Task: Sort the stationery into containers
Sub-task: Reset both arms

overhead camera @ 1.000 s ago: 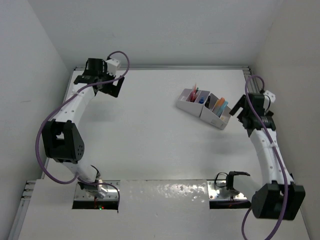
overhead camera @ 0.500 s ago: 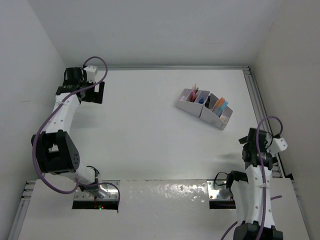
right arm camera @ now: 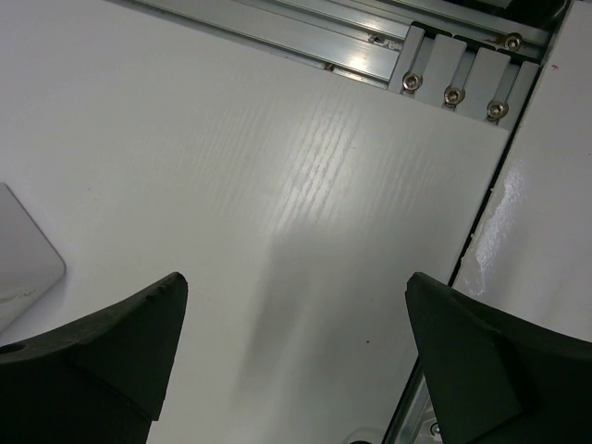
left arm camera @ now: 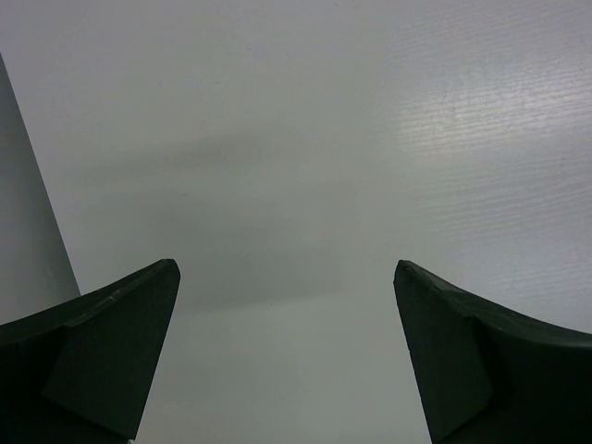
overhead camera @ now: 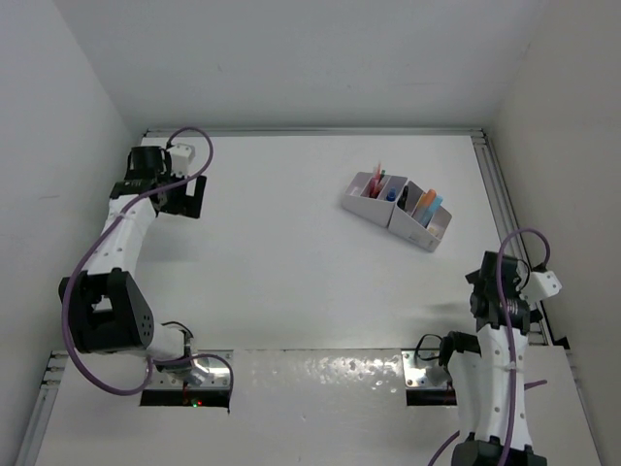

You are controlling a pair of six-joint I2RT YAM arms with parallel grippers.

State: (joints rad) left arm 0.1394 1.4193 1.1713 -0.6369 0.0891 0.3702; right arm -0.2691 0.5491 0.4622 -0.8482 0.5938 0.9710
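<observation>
The white organizer (overhead camera: 361,201) stands at the back right of the table. Its compartments hold pink and red pens (overhead camera: 376,179), a blue-capped item (overhead camera: 391,194), an orange marker (overhead camera: 424,202) and a blue marker (overhead camera: 434,207). No loose stationery shows on the table. My left gripper (overhead camera: 190,198) is at the far left, open and empty over bare table; it also shows in the left wrist view (left arm camera: 287,268). My right gripper (overhead camera: 482,287) is near the right front, well short of the organizer, open and empty; it also shows in the right wrist view (right arm camera: 296,279).
An aluminium rail (overhead camera: 502,209) runs along the table's right edge and shows in the right wrist view (right arm camera: 305,35). White walls close in the left, back and right. The left wall (left arm camera: 28,231) is close to my left gripper. Metal mounting plates (overhead camera: 432,374) sit at the near edge.
My right arm has swung from beside the organizer back to the right front of the table. My left arm has moved from the back toward the left wall and a little nearer.
</observation>
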